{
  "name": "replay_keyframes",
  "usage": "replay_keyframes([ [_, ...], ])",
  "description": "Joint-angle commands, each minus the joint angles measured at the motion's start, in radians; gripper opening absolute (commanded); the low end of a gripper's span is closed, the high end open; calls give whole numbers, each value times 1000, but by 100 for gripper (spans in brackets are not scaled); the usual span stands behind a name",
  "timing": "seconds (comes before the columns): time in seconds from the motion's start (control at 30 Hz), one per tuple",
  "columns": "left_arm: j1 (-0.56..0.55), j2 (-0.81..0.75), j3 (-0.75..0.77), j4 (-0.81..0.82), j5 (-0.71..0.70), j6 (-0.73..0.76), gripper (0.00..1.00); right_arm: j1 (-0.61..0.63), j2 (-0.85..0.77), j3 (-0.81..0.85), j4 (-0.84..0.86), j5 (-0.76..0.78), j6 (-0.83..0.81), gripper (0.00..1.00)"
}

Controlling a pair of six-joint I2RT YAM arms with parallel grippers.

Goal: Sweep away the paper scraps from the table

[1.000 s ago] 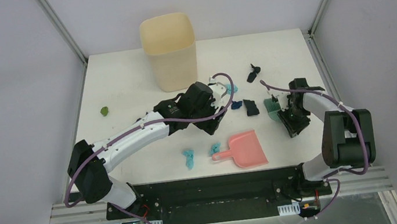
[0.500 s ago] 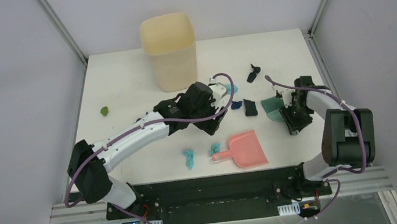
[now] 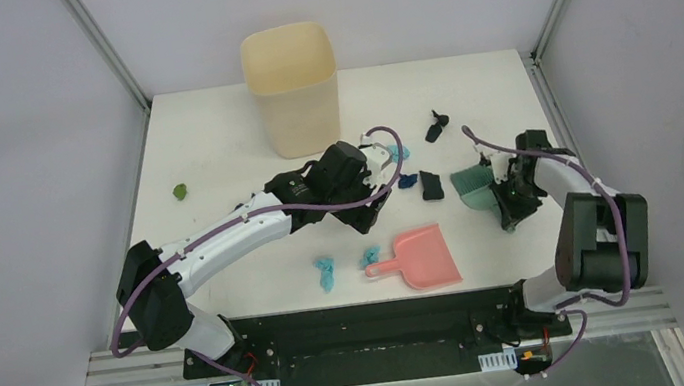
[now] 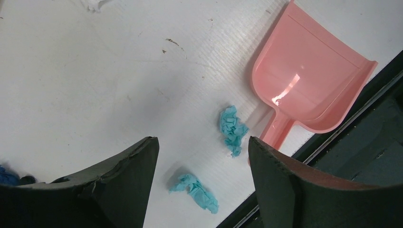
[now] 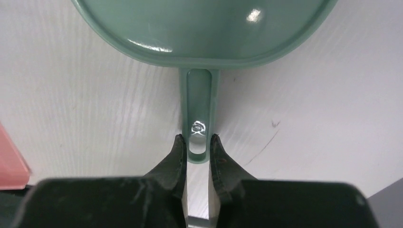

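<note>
Grabbing the brush (image 5: 204, 38): right claw (image 5: 196, 141) clamps its handle, left claw (image 4: 202, 145) gapes empty. Next, probably sweep paper scraps (image 4: 233, 128) toward the dustpan (image 4: 309, 80).

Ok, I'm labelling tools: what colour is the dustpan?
Pink. The dustpan shows best in the left wrist view.

The white table (image 3: 210, 141) carries a cream bin (image 3: 293, 89) beyond the left gripper (image 3: 380, 188). On its near side are a pink dustpan (image 3: 425, 256) and two light blue paper scraps (image 3: 326, 272) (close to the front edge). A navy scrap (image 3: 407, 181) and a black scrap (image 3: 432, 184) lie just right of it. A teal brush (image 3: 473, 187) is at the right gripper (image 3: 503, 199).
</note>
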Motion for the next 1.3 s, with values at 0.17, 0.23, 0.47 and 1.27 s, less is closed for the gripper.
replay_keyframes([
  [0.17, 8, 31, 27, 17, 72, -52, 69, -12, -504, 74, -275, -206, -97, 0],
  [0.23, 9, 37, 28, 20, 91, -60, 69, -9, -556, 105, -328, -235, -115, 0],
  [0.47, 16, -65, -75, 227, 331, -131, 71, 2, -647, 95, -487, -389, -260, 0],
  [1.27, 146, 129, -249, 953, 878, -745, 68, 164, -661, 50, -570, -323, -362, 0],
])
